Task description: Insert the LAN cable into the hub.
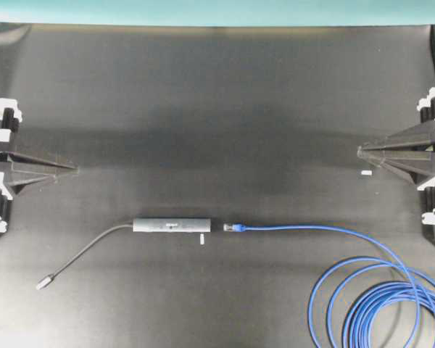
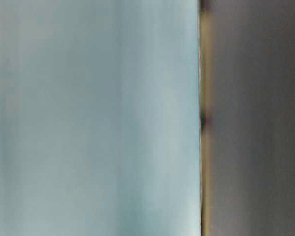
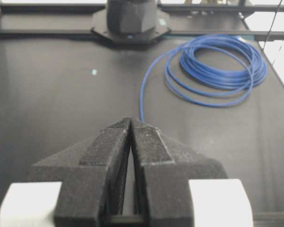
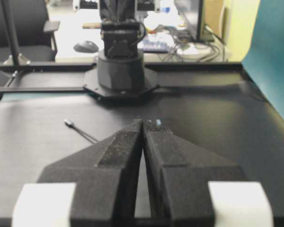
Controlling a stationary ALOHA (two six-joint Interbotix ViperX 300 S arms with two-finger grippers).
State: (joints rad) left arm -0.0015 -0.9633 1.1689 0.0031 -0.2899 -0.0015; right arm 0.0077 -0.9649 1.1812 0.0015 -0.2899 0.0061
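Black mat [image 1: 217, 109] under teal backdrop [image 1: 217, 11]; left claw [image 1: 74, 169], right claw [image 1: 361, 151] both clenched, empty.

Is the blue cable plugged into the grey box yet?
Not yet. The LAN cable's plug lies on the table pointing at the hub, with bare table between them.

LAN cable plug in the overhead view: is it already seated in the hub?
No, the LAN cable plug lies just off the hub, a strip of bare mat between them.
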